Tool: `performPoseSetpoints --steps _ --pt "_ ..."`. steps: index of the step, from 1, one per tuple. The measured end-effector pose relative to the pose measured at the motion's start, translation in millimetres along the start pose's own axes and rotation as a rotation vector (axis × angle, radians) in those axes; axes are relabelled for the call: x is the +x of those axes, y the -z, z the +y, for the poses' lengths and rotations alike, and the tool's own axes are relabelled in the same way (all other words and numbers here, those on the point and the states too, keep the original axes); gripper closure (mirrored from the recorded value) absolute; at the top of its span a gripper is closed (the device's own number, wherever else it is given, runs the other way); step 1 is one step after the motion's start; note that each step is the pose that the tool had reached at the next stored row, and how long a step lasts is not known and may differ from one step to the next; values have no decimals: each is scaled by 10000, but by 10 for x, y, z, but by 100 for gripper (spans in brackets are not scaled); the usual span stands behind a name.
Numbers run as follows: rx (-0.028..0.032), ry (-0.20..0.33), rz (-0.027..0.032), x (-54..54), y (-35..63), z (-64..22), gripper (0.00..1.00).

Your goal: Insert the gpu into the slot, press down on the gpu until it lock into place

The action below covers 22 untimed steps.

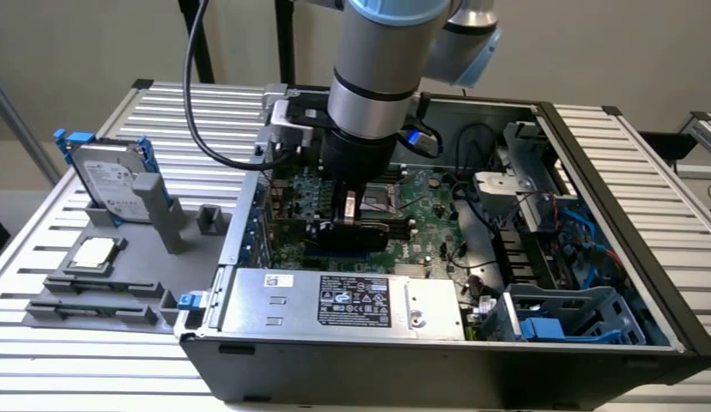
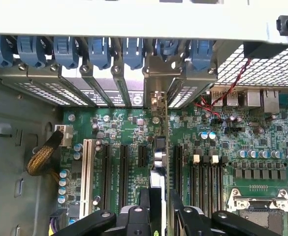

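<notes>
Inside the open case (image 1: 585, 215), gpu (image 1: 361, 233) between expansion brackets (image 2: 104, 88) and memory slots (image 2: 205, 172)

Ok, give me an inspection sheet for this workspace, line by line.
Surface: slatted metal table carrying an open computer case.
Job's things: gpu stands on edge over the motherboard, seen edge-on from the wrist; the slot is not visible under it.
Clutter: hard drive in a grey holder and a processor chip, at the exterior view's left.
Hand: hand shut on the gpu's top edge.
Cables: black cable down the arm; red wires near the rear ports.
Surroundings: plain wall; a grey pole at the exterior view's left, part of another metal frame at its right edge.
</notes>
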<state>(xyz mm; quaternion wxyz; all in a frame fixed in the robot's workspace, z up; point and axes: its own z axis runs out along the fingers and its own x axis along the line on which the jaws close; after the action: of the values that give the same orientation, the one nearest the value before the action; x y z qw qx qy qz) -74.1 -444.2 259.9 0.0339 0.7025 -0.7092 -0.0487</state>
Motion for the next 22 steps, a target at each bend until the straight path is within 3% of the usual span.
performPoseSetpoints --steps 4,11,22 --pt "-8 -1 1 0 4 -24 73" --pt "-162 -36 -1 3 2 -27 73" --pt "-257 -88 -8 11 -24 -77 73"
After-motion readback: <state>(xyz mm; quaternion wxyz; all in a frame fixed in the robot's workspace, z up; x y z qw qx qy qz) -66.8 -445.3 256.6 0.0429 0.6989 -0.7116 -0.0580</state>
